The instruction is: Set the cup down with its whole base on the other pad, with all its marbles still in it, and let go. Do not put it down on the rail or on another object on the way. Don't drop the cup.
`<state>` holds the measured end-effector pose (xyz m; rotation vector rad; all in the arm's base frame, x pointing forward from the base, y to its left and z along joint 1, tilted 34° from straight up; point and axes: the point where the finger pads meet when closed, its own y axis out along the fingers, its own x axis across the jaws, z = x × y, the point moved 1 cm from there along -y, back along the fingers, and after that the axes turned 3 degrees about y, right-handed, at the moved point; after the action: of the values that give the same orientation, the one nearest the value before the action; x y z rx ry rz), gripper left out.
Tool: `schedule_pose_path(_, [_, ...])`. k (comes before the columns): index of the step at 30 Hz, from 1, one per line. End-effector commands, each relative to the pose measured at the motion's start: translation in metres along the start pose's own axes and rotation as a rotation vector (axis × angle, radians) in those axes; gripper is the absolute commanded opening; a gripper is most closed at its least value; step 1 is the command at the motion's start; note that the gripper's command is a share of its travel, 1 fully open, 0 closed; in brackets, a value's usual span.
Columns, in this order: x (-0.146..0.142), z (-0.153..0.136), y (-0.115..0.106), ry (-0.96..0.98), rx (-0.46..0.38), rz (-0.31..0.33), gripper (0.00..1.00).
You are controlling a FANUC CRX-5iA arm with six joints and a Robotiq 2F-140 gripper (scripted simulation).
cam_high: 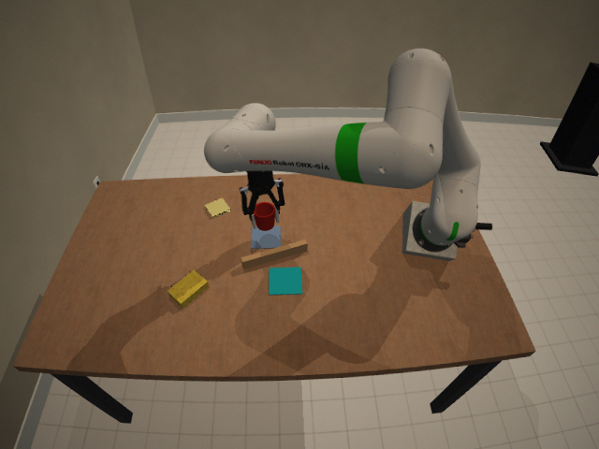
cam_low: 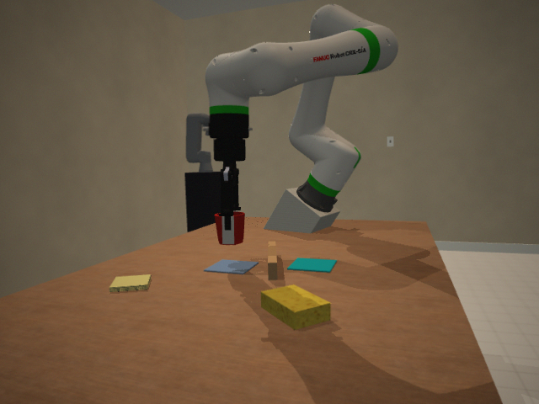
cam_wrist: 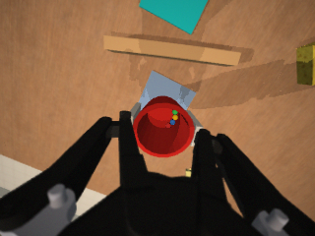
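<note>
Only wrist view shows marbles (cam_wrist: pixel 173 118), cup (cam_wrist: pixel 162 129) upright

Red cup (cam_high: pixel 264 215) in hand (cam_high: pixel 262 209)

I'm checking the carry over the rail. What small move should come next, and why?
Probably carry the red cup, level, toward the teal pad. The gripper holds it clear above the grey-blue pad, seemingly higher than the wooden rail between the pads, marbles inside.
</note>
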<state>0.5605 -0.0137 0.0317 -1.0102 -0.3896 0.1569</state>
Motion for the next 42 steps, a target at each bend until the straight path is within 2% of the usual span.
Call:
schedule_pose_path(1, [-0.001, -0.001, -0.003, -0.041, 0.025, -0.027, 0.49])
schedule_pose_path(23, [-0.001, 0.004, -0.003, -0.041, 0.025, -0.027, 0.49])
schedule_pose_path(37, [-0.003, 0.031, -0.004, -0.041, 0.025, -0.027, 0.49])
schedule_pose_path(42, [-0.005, 0.050, -0.004, -0.041, 0.025, -0.027, 0.49])
